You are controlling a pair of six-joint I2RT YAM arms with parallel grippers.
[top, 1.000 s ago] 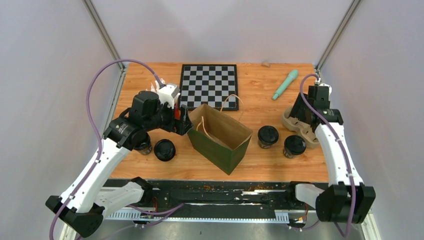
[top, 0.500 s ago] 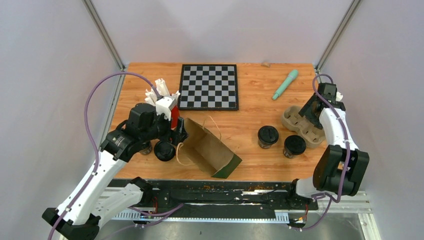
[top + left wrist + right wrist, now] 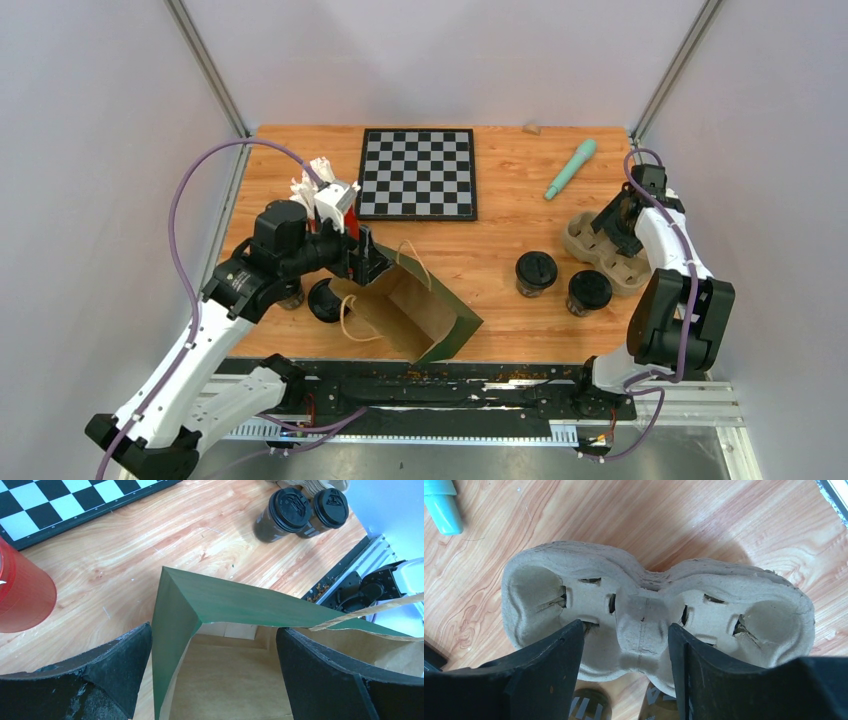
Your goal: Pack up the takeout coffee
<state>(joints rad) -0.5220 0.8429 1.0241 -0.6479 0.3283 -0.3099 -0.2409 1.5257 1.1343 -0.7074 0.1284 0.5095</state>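
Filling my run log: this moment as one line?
left gripper open astride rim of tilted green paper bag | right gripper open over beige pulp cup carrier | black-lidded coffee cups outside bag

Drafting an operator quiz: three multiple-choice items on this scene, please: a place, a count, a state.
1. Against the black-and-white checkerboard, the teal plastic wand lies: A on it; B right of it; C left of it.
2. How many black-lidded dark cups stand right of the green paper bag? A one; B two; C four.
3. The left gripper is: A open; B shut empty; C clamping a cup.
B: it lies on bare wood there. B: two stand beside the beige pulp cup carrier. A: its jaws gape around the bag's rim.
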